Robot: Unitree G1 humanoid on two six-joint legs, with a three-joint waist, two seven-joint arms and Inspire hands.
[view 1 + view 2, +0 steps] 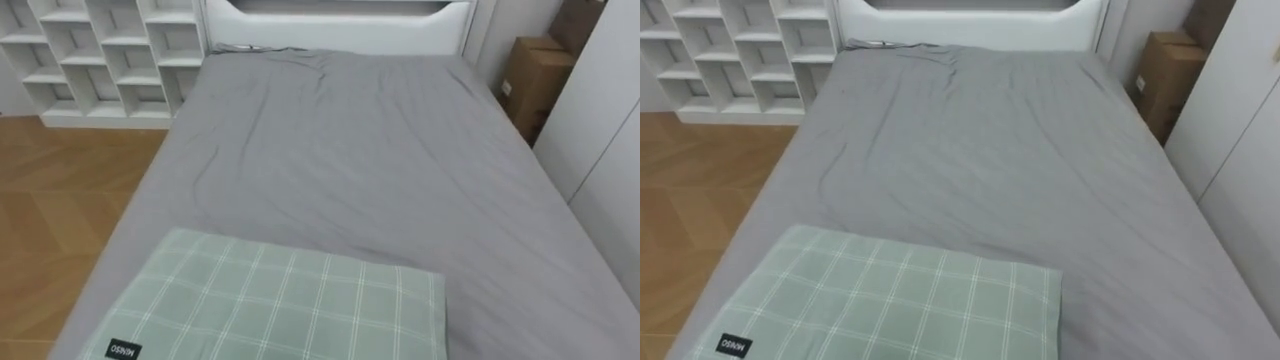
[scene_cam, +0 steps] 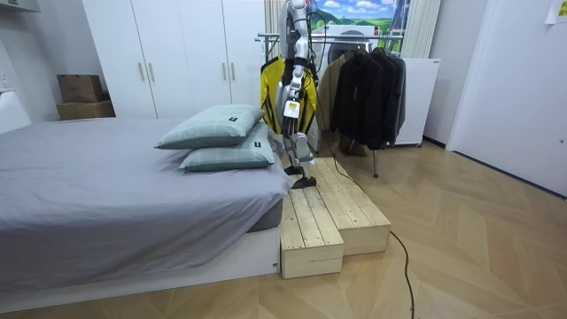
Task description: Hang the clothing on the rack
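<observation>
In the room view I stand on a wooden platform (image 2: 330,213) at the pillow end of the bed (image 2: 106,195), facing along it. A yellow and black garment (image 2: 273,89) hangs right at my body, in front of the clothes rack (image 2: 354,40). Whether a hand holds it cannot be made out. My left hand (image 2: 290,109) hangs by my side against the yellow cloth. Dark coats (image 2: 368,89) hang on the rack behind me. In the eye views the grey sheet (image 1: 360,170) lies before me, with a green checked pillow (image 1: 280,300) nearest.
Two green pillows (image 2: 221,137) are stacked on the bed by the platform. White cube shelves (image 1: 100,55) stand far left of the bed, a cardboard box (image 1: 535,80) and white wardrobe doors (image 1: 600,130) to its right. Wood floor (image 1: 50,220) lies on the left.
</observation>
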